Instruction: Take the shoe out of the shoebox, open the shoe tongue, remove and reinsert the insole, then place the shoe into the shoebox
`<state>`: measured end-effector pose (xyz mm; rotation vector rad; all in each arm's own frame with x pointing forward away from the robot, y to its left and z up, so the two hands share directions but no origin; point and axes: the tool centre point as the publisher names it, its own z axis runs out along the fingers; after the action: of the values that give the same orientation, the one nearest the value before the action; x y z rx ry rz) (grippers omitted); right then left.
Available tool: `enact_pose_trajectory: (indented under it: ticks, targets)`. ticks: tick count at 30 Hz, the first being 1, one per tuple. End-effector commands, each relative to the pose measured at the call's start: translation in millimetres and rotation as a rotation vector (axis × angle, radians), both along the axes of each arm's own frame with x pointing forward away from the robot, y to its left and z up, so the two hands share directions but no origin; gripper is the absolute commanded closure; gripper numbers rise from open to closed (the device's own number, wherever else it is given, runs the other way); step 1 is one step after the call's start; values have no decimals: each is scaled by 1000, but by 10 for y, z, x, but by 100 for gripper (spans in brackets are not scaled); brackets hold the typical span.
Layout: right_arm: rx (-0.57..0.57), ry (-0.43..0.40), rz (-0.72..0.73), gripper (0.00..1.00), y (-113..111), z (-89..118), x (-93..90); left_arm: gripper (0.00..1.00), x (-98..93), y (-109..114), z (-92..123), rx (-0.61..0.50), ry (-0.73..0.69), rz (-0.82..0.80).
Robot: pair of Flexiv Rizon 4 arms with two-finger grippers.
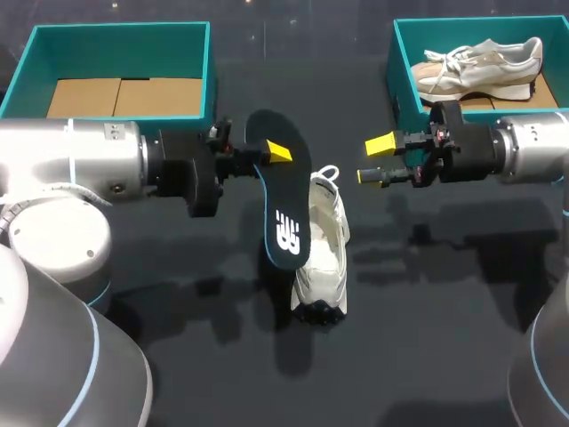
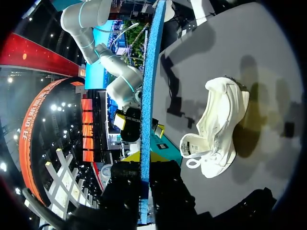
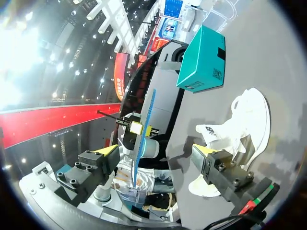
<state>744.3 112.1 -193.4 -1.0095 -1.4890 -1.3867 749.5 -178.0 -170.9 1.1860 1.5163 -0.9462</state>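
Head view: left claw (image 1: 271, 153) clamped on insole (image 1: 283, 191), which hides the left edge of the shoe (image 1: 324, 253) on the worktop (image 1: 444, 338). Right claw (image 1: 380, 160) apart, empty, to their right.
Left wrist view: insole edge-on between fingers, tips mostly hidden.
Right wrist view: shoe ahead.

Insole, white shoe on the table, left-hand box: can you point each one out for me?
insole (image 1: 283, 200): head view, middle of its black face.
white shoe (image 1: 325, 253): head view, midway along its body.
left box (image 1: 116, 28): head view, far rim.
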Motion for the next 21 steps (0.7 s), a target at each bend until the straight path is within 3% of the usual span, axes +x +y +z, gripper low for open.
enact_pose_trajectory:
  ticks: [1, 4, 16, 17, 21]
  targets:
    - [-51, -166, 23, 0, -154, 8, -90, 100, -9, 25, 59, -5, 51, -38]
    - [-157, -314, 56, 0, -258, -61, -149, 100, -47, 62, 84, -26, 146, -106]
    - [-157, -314, 56, 0, -258, -61, -149, 100, -59, 97, 115, -31, 161, -135]
    - [-157, -314, 56, 0, -258, -61, -149, 100, -148, 12, 118, -33, 164, -124]
    - [-253, -474, 180, 0, -473, -87, -257, 100, -364, -82, 109, -42, 281, -130]
